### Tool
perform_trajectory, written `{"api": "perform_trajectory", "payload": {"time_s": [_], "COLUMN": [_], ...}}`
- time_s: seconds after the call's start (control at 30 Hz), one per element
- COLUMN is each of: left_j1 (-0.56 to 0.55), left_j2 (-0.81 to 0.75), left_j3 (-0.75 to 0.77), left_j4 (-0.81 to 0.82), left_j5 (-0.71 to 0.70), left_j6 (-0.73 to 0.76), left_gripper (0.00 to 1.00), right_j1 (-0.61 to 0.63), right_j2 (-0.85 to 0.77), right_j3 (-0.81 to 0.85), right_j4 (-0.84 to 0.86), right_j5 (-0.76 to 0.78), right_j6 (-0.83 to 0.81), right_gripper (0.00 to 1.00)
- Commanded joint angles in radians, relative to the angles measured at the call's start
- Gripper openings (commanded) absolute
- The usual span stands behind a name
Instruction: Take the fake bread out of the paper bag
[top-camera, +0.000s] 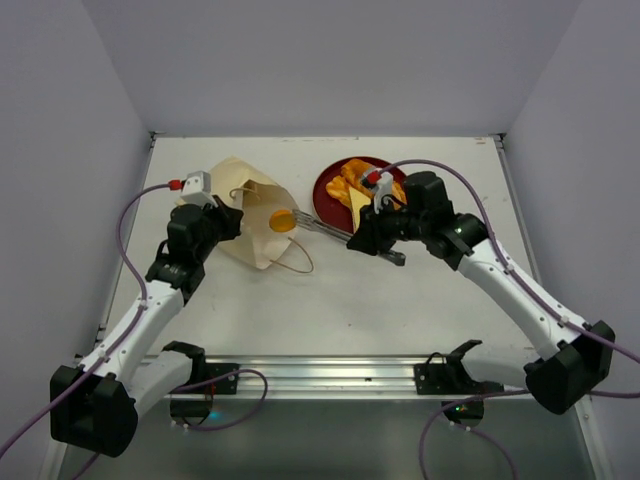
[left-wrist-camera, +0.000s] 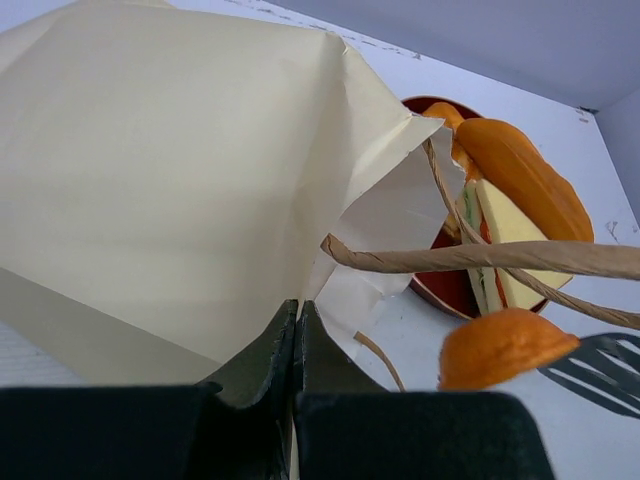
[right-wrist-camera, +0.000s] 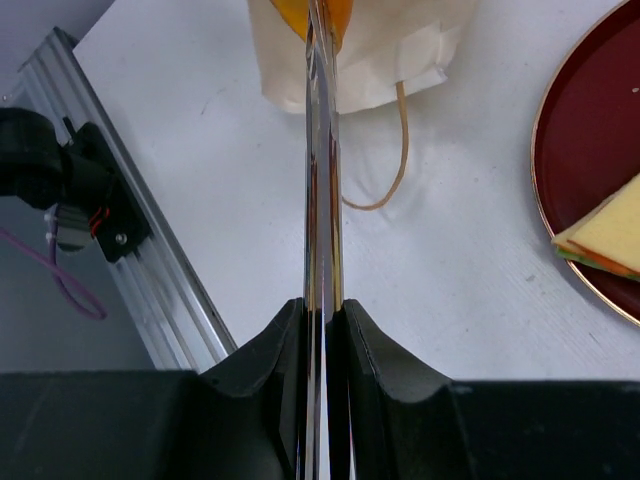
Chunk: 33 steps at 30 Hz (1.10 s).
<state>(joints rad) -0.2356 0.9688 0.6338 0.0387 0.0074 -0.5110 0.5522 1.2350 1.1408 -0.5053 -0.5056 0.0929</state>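
Your left fingers (left-wrist-camera: 270, 350) are pressed flat together at the near edge of the paper bag (left-wrist-camera: 180, 180), apparently with a thin fold of paper between them. The bag lies on its side on the bench (top-camera: 400, 310) with its mouth turned toward the red plate (top-camera: 320, 200). Your right fingers (right-wrist-camera: 285, 340) are clamped on the handle of a pair of metal tongs (right-wrist-camera: 322, 180). The long axis of the tongs runs straight out from those fingers, leftward across the bench to the bag's mouth. At their far tip sits the round orange bun (top-camera: 283, 221), right at the opening and just above the loose cord handle (top-camera: 295, 262). So the bread you are working lies ahead of the right fingers along the tool, not beside them, and the right arm is the one carrying it. The left arm only steadies the bag. The plate is just right of the bag's mouth, close to the tongs' shaft. I judge the coming move to be a short draw back to the right, over the plate's rim. The plate already holds the long orange roll (left-wrist-camera: 525, 175) and the pale sandwich slice (right-wrist-camera: 612, 232), lying against each other. You cannot see deep into the bag from any view. The left wrist view shows only pale inner paper at the mouth, so whether more bread remains inside is not clear.
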Motion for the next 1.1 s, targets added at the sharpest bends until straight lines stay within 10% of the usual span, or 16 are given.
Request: {"api": "perform_trajectory", "payload": {"time_s": [0.0, 0.53, 1.07], "left_j1": [0.009, 0.01, 0.009], "left_j2": [0.004, -0.03, -0.176], "left_j3": [0.058, 0.095, 0.061], "left_j4": [0.013, -0.082, -0.131], "left_j5": [-0.055, -0.132, -0.041], "left_j6": [0.034, 0.115, 0.201], "left_gripper": [0.0, 0.0, 0.0], "right_j1": [-0.017, -0.294, -0.291], "right_j2": [-0.069, -0.174, 0.239], "right_j3": [-0.029, -0.05, 0.112], "right_j4": [-0.102, -0.223, -0.09], "right_j5": [-0.017, -0.057, 0.061], "right_j6": [-0.078, -0.163, -0.189], "right_gripper": [0.0, 0.0, 0.0]}}
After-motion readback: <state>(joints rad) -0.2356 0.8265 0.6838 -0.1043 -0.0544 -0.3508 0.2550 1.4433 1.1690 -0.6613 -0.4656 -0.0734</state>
